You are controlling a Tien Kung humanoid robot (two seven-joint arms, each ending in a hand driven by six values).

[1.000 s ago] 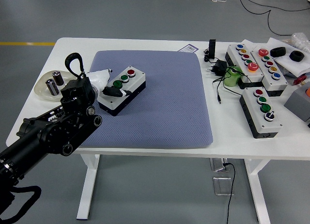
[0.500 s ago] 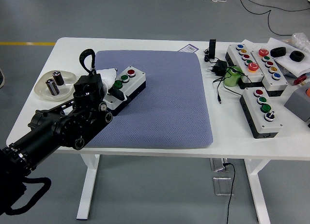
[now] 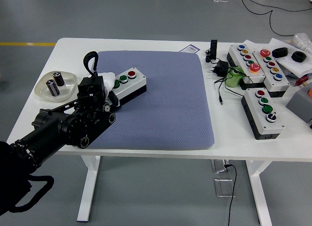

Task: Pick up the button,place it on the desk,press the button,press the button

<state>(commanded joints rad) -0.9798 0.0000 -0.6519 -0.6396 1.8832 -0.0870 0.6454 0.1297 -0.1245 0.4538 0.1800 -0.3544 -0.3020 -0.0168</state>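
One white table (image 3: pixel 146 148), blue-grey mat (image 3: pixel 165 104), grey floor (image 3: pixel 146 11)

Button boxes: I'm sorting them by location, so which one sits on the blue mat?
The box by the left hand, with red and green buttons; the others lie on bare table at right.

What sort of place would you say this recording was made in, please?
Probably a robotics lab or test workshop: a white height-adjustable table on a grey floor, several industrial push-button control boxes, and loose cables and a power adapter.
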